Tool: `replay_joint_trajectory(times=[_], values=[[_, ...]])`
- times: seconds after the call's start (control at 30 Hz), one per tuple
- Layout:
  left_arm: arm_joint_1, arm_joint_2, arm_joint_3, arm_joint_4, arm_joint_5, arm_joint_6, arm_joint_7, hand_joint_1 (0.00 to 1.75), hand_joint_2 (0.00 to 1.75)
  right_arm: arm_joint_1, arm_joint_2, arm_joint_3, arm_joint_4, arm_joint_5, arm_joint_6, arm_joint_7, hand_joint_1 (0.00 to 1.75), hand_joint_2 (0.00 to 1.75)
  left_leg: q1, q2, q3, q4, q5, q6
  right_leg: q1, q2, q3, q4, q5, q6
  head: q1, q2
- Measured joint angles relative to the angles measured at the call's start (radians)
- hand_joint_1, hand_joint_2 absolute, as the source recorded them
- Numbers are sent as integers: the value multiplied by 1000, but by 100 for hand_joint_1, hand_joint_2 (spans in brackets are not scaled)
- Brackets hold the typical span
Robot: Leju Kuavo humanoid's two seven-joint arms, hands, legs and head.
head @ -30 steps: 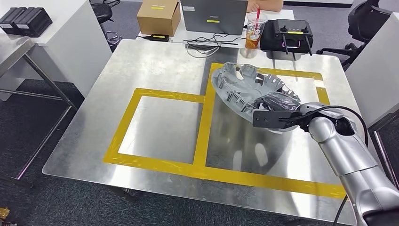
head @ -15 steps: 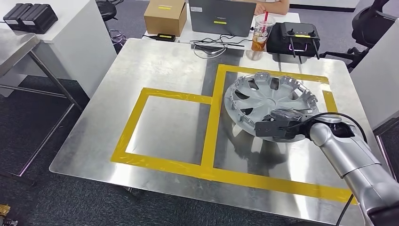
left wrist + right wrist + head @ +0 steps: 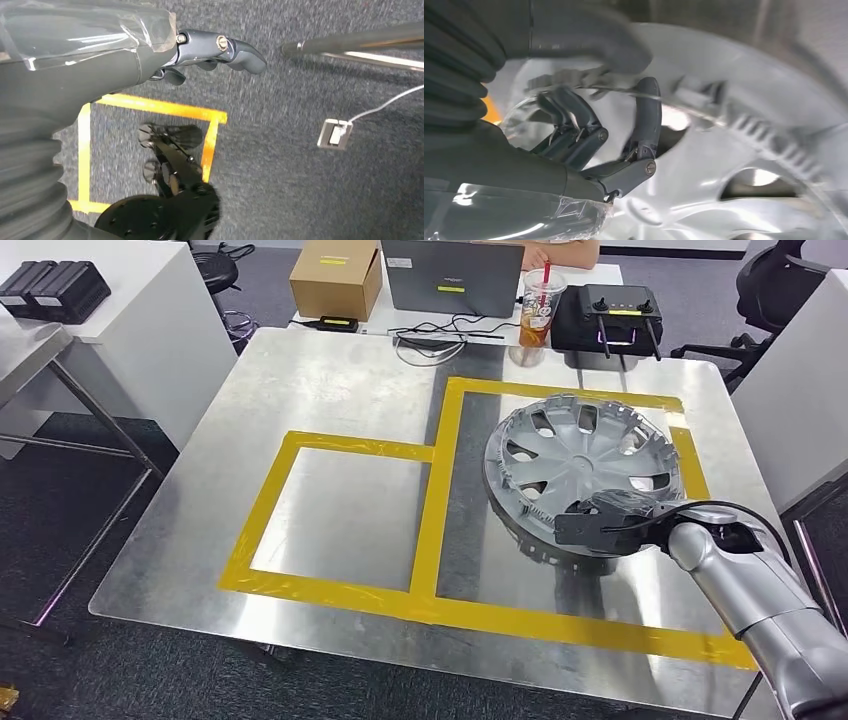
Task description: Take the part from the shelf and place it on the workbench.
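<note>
The surface (image 3: pixel 340 390) is a bare metal sheet marked with yellow tape (image 3: pixel 432 500) into two joined rectangles, a smaller one on the left and a larger one on the right. The part (image 3: pixel 580 455), a silver wheel cover with spokes and a toothed rim, lies inside the right rectangle, nearly flat, its near edge at the right robot hand (image 3: pixel 600 520).

Beyond the far edge sit a cardboard box (image 3: pixel 336 278), a grey laptop (image 3: pixel 452 275), an iced drink (image 3: pixel 538 310) with a red straw and a black controller case (image 3: pixel 610 315). A white desk (image 3: pixel 100 330) stands to the left on dark carpet, with black cases (image 3: pixel 55 285) on it, and an office chair (image 3: pixel 790 285) is at the far right.

The right wrist view adds detail the head view lacks: the thumb (image 3: pixel 589 40) lies over the part's rim (image 3: pixel 749 130) and the dark fingers (image 3: pixel 644 120) curl on its other side, so the right robot hand grips the part.

The left wrist view looks down at the carpet (image 3: pixel 300 150), where yellow floor tape (image 3: pixel 160 107) and a metal table leg (image 3: pixel 350 47) show. The left robot hand (image 3: pixel 215 52) hangs there holding nothing, its fingers stretched out, only slightly bent.
</note>
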Motion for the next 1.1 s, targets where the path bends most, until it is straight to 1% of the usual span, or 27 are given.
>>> replay_joint_trajectory(times=[0.03,0.07,0.13,0.2,0.23,0.3,0.33,0.37,0.4,0.43,0.47,0.5,0.53,0.57,0.6,0.67,0.7,0.73,0.77,0.83,0.87,0.9,0.93,0.97,1.03,1.07,1.1], values=[[0,2,0,1,-3,6,-4,0,131,4,0,-5,0,4,-7,-2,0,0,-3,0,22,-43,10,5,1,1,0,-1,0,2,0,0],[-1,4,-1,2,-4,9,-6,0,87,9,0,-9,-1,7,-13,-4,0,0,-7,0,31,-60,9,8,2,1,0,-2,0,6,0,0],[-1,6,-1,3,-4,11,-11,0,0,20,-1,-20,-4,15,-28,-10,0,0,-9,2,36,-67,13,14,1,1,2,-6,1,16,0,0],[-2,4,-1,2,0,8,-11,0,0,30,-1,-34,-12,21,-50,-16,0,0,-5,4,48,-84,24,26,1,0,-9,18,-14,21,2,0],[-4,1,0,0,1,5,-8,0,0,37,0,-42,-19,26,-65,-20,0,0,-2,5,52,-92,30,31,1,0,-28,60,-36,18,4,0],[-8,-8,1,-9,4,-4,2,0,0,57,4,-59,-38,35,-104,-27,0,0,-4,5,52,-94,33,35,1,-1,-89,191,-94,11,6,0],[-10,-14,2,-17,5,-9,8,0,0,71,8,-68,-52,40,-126,-30,0,0,-5,4,51,-94,33,35,1,-1,-115,249,-113,12,6,0],[-11,-21,2,-25,6,-15,13,0,0,88,13,-80,-69,43,-150,-35,0,0,-5,3,51,-94,33,35,0,-1,-126,275,-119,16,6,0],[-12,-27,3,-35,7,-21,18,0,0,106,20,-95,-91,43,-179,-43,0,0,-5,3,51,-93,32,35,-1,-1,-117,259,-109,24,7,0],[-12,-35,3,-44,9,-26,22,0,0,125,28,-114,-119,42,-215,-54,0,0,-5,2,51,-91,31,34,-2,-2,-88,202,-85,33,7,0],[-13,-41,3,-54,10,-30,25,0,0,145,36,-138,-152,39,-255,-67,0,0,-6,1,50,-87,29,30,-4,-5,-49,124,-58,40,7,0],[-13,-46,3,-63,11,-33,26,0,0,163,47,-165,-189,37,-297,-80,0,0,-7,1,48,-82,26,26,-3,-7,-14,57,-36,41,7,0],[-13,-50,3,-71,12,-36,26,0,0,184,59,-195,-228,36,-336,-91,0,0,-9,0,46,-77,23,21,-2,-8,10,12,-22,37,6,0],[-13,-53,3,-78,12,-39,25,0,0,207,72,-227,-271,39,-373,-101,0,0,-11,0,44,-73,21,16,0,-9,20,-7,-17,30,6,0],[-12,-56,3,-85,11,-43,22,0,0,234,85,-258,-314,44,-406,-111,0,0,-11,-1,43,-71,20,13,3,-8,21,-6,-17,22,6,0],[-10,-60,3,-96,5,-50,10,0,0,294,119,-332,-416,60,-474,-139,0,0,-9,-2,40,-66,14,6,0,-9,22,-7,-16,12,6,0],[-9,-62,3,-100,3,-53,3,0,0,324,138,-372,-470,66,-505,-157,0,0,-7,-1,33,-50,2,0,-2,-9,23,-7,-16,7,4,0],[-8,-63,3,-104,0,-56,-4,0,0,352,159,-414,-527,71,-530,-177,0,0,-5,-1,18,-15,-21,-7,-5,-9,24,-8,-16,3,2,0],[-6,-64,2,-107,-1,-59,-10,0,0,378,178,-455,-579,73,-550,-194,0,0,-2,0,-7,40,-52,-13,-5,-10,25,-8,-17,0,-1,0],[-4,-66,2,-110,-6,-64,-22,0,0,429,217,-531,-674,68,-589,-232,0,0,3,1,-67,174,-111,-22,-3,-10,25,-8,-18,-3,-3,0],[-1,-67,1,-111,-10,-67,-28,0,0,455,238,-568,-719,57,-616,-258,0,0,5,2,-85,212,-119,-22,-2,-9,26,-8,-18,-3,-3,0],[1,-68,1,-112,-13,-69,-35,0,0,480,262,-605,-765,39,-644,-288,0,0,6,2,-86,212,-109,-21,-1,-9,26,-8,-19,-4,-3,0],[2,-69,1,-113,-17,-72,-41,0,0,505,287,-645,-815,14,-666,-319,0,0,6,2,-65,170,-82,-18,0,-8,28,-8,-19,-4,-3,0],[3,-70,1,-116,-18,-75,-46,0,0,527,313,-687,-865,-15,-679,-347,0,0,5,1,-29,98,-46,-12,1,-7,30,-8,-20,-4,-3,0],[5,-70,3,-126,-19,-85,-50,0,0,566,366,-776,-961,-68,-676,-386,0,0,-1,-3,38,-30,-2,2,3,-7,32,-9,-19,-3,-2,0],[6,-70,4,-132,-17,-91,-50,0,0,585,390,-819,-1001,-84,-666,-397,0,0,-4,-5,55,-61,4,7,4,-7,31,-9,-18,-1,-3,0],[9,-70,4,-139,-13,-97,-50,0,0,604,412,-860,-1034,-92,-653,-403,0,0,-8,-6,59,-68,2,10,3,-7,30,-11,-16,3,-3,0]])
